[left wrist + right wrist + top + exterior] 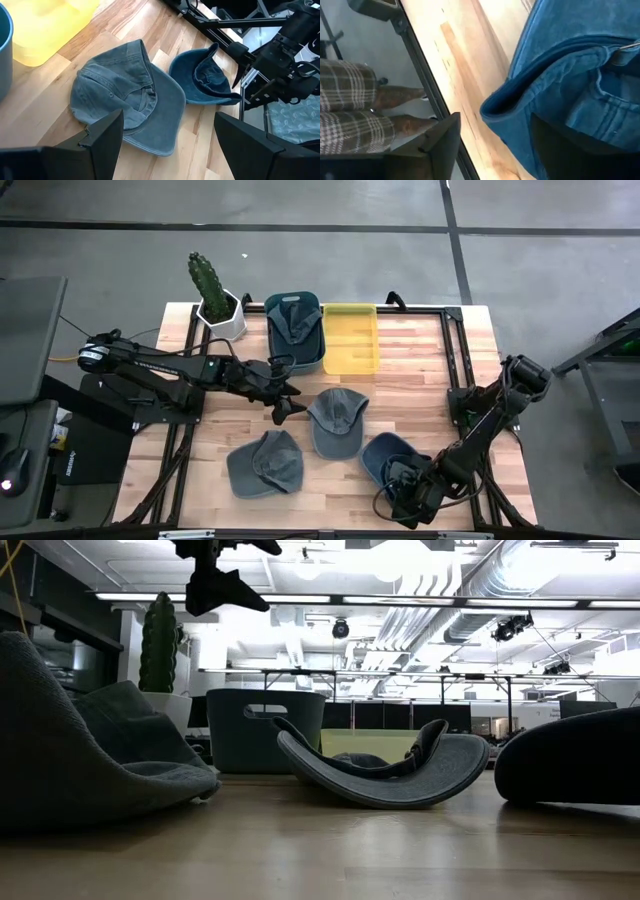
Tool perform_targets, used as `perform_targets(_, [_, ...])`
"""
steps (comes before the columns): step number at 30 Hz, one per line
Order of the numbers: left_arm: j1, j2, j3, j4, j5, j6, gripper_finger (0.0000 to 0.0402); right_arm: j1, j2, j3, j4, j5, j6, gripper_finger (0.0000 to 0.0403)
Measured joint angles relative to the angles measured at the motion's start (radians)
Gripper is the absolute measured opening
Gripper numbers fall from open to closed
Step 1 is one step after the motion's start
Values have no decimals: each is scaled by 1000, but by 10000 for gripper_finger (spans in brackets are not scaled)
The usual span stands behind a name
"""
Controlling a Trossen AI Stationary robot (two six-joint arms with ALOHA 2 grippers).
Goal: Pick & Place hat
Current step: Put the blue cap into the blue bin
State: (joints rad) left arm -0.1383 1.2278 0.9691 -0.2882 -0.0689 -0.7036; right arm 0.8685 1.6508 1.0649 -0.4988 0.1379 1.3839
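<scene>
Hats: one binned, three left

I count one cap in the dark bin (296, 332). My left gripper (165, 140) hangs open above the grey hat (337, 420); my right gripper (492, 145) straddles the blue hat (388, 455) brim, unclosed.

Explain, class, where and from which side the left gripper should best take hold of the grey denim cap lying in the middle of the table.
Probably the grey denim cap's soft crumpled crown, from straight above: it lies upside down, folds raised, while its brim lies flatter on the wooden table. The open left gripper hovers beside it.
</scene>
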Motion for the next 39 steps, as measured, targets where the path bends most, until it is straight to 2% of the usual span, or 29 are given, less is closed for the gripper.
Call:
perform_targets(4, [0,0,0,0,0,0,287,-18,0,0,12,11,30,279])
perform_targets(7, [0,0,0,0,0,0,287,-33,0,0,20,12,30,290])
perform_targets(12, [0,0,0,0,0,0,287,-55,10,1,20,9,23,291])
perform_targets(20, [0,0,0,0,-1,0,287,-78,100,1,77,-51,10,292])
perform_targets(29, [0,0,0,0,3,0,287,-111,154,1,47,-106,41,290])
perform_targets(34, [0,0,0,-1,4,0,287,-124,160,1,5,-154,52,259])
perform_targets(39, [0,0,0,-2,4,0,287,-134,160,1,-13,-200,51,185])
